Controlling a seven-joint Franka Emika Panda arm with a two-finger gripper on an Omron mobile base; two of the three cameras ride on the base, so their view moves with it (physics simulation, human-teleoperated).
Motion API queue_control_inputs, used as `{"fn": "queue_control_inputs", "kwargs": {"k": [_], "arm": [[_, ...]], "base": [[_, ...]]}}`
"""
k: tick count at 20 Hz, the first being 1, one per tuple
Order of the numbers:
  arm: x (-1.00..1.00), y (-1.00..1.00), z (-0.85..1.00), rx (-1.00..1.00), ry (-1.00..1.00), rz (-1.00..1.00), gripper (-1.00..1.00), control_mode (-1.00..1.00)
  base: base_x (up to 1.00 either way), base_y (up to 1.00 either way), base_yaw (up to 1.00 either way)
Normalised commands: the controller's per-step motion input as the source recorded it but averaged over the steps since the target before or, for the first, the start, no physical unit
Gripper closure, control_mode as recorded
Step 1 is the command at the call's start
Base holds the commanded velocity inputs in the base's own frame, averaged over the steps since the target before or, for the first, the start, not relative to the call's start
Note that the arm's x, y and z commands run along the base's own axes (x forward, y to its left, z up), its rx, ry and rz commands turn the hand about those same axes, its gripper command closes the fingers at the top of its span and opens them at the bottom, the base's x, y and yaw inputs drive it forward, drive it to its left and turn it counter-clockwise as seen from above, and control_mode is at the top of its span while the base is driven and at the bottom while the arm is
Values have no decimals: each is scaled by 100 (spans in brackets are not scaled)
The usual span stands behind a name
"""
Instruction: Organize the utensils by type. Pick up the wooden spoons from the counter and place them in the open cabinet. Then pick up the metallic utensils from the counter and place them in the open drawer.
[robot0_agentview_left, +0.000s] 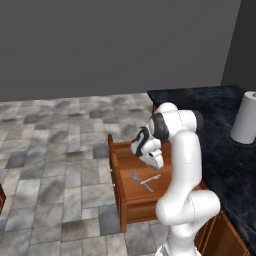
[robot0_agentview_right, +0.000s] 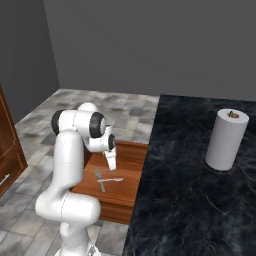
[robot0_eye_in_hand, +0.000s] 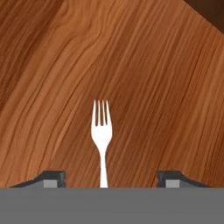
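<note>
The open drawer (robot0_agentview_left: 131, 202) (robot0_agentview_right: 131, 165) stands pulled out from under the black counter (robot0_agentview_left: 227, 155) (robot0_agentview_right: 190, 195). Two small silver forks, the metallic utensils, lie crossed on its wooden bottom (robot0_eye_in_hand: 148, 74): one (robot0_agentview_left: 135, 175) (robot0_agentview_right: 99, 176) and the other (robot0_agentview_left: 151, 179) (robot0_agentview_right: 114, 179). My gripper (robot0_agentview_left: 155, 163) (robot0_agentview_right: 111, 165) (robot0_eye_in_hand: 110, 179) hangs just above them, open, pointing down into the drawer. In the hand view a fork (robot0_eye_in_hand: 102, 131) lies between the spread fingertips (robot0_eye_in_hand: 51, 178), touching neither. The wooden spoons and the open cabinet are out of view.
A white paper towel roll (robot0_agentview_left: 246, 120) (robot0_agentview_right: 226, 140) stands upright on the counter to the right. Brown cabinetry (robot0_agentview_right: 7, 150) shows at the far left. Grey tiled floor (robot0_agentview_left: 55, 165) spreads in front of the drawer.
</note>
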Motion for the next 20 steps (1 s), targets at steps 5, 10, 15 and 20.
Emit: {"fn": "queue_control_inputs", "kwargs": {"k": [5,10,15,20], "arm": [[-5,0,36,0,1,10,-100,-100],[-44,0,66,0,-5,46,-100,-100],[-58,-5,63,0,-30,78,-100,-100],[-67,-5,61,3,-22,72,-100,-100]], "base": [[0,0,0],[0,0,0],[0,0,0],[0,0,0]]}}
